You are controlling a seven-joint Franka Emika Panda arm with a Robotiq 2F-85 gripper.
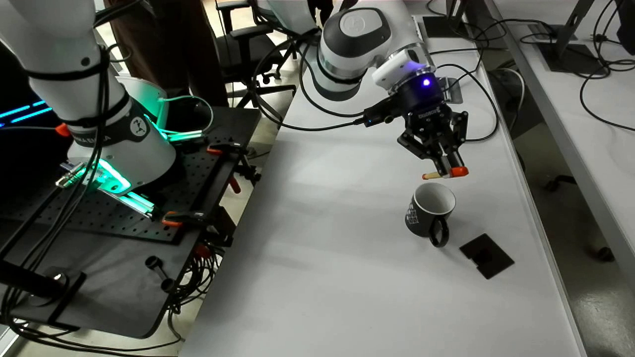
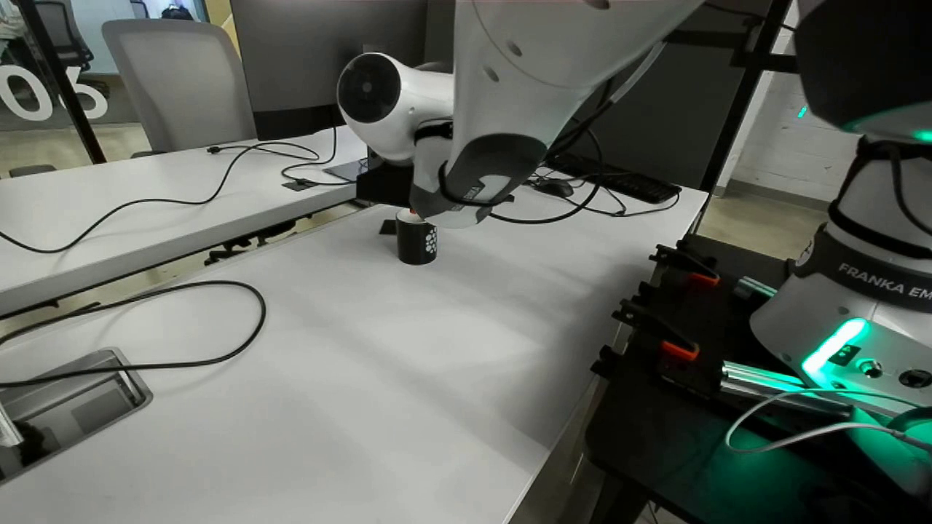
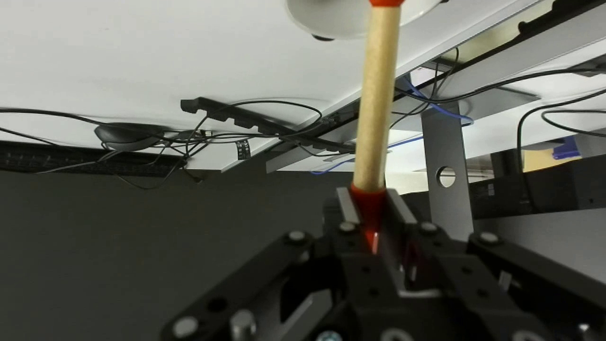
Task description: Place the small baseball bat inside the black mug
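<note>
My gripper [image 1: 450,163] is shut on the small baseball bat [image 3: 377,94], a pale wooden stick with red-orange ends. The fingers [image 3: 349,208] clasp one red end, and the rest sticks out past them. In an exterior view the bat [image 1: 433,175] lies nearly level, above the table and close to the far rim of the black mug [image 1: 421,218]. That mug stands upright with a pale inside and its handle facing the camera. From a different angle the mug [image 2: 416,244] is partly covered by the arm, with a speck of red above it. The mug's pale inside [image 3: 322,19] shows at the wrist view's top edge.
A flat black pad [image 1: 488,255] lies on the white table beside the mug. Black cables [image 1: 488,99] loop over the table's far part. A keyboard [image 2: 619,178] and a mouse [image 2: 553,188] sit at the table's end. A second table [image 1: 555,114] runs alongside, across a gap.
</note>
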